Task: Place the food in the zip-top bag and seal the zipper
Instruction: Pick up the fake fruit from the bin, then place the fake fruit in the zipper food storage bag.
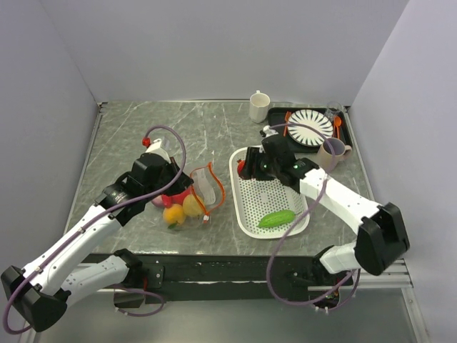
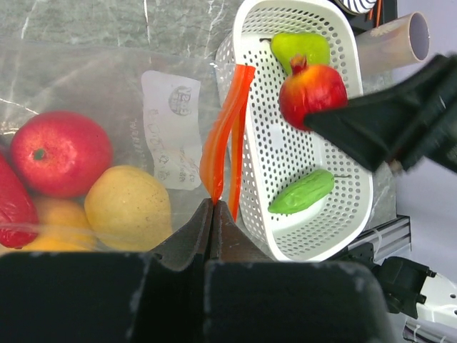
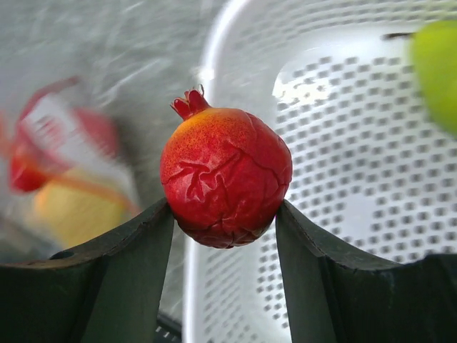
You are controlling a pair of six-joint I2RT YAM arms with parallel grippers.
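The clear zip-top bag (image 1: 187, 207) lies left of the white basket and holds a red ball (image 2: 61, 153), a yellow ball (image 2: 128, 207) and other fruit. Its orange-red zipper (image 2: 227, 121) stands apart, so the mouth is open. My left gripper (image 2: 212, 204) is shut on the left side of the zipper strip; in the top view it (image 1: 191, 181) is at the bag's mouth. My right gripper (image 3: 223, 207) is shut on a red pomegranate (image 3: 225, 179), held over the basket's left rim (image 1: 243, 169). A green cucumber (image 1: 277, 219) lies in the basket.
The white perforated basket (image 1: 246, 211) stands right of the bag and also holds a green fruit (image 2: 300, 48). At the back right are a white mug (image 1: 259, 107), a black tray with a striped plate (image 1: 312, 128) and a pinkish cup (image 1: 333, 152).
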